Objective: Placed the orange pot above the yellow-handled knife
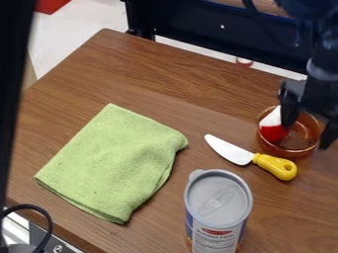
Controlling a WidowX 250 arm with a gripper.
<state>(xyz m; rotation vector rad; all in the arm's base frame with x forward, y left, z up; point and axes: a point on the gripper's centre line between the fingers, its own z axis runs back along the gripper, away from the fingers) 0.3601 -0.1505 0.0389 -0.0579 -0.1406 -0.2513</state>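
The orange pot [284, 150], a see-through amber bowl, stands on the table at the right, with a red-and-white object [273, 129] inside it. Just in front of it lies the yellow-handled knife [275, 166], its white blade towards the left and its handle close to the pot's lower edge. From the upper right my gripper [308, 124] hangs over the pot. It is open, with one finger over the pot's interior by the red-and-white object and the other at the right rim. Whether either finger touches the pot I cannot tell.
A folded green cloth [115, 160] covers much of the table's left half. Near the front stands a lidded canister [218, 202], just below the knife. A black cable curls at the lower left corner, and the wooden table's [105, 59] far edge runs behind the work area.
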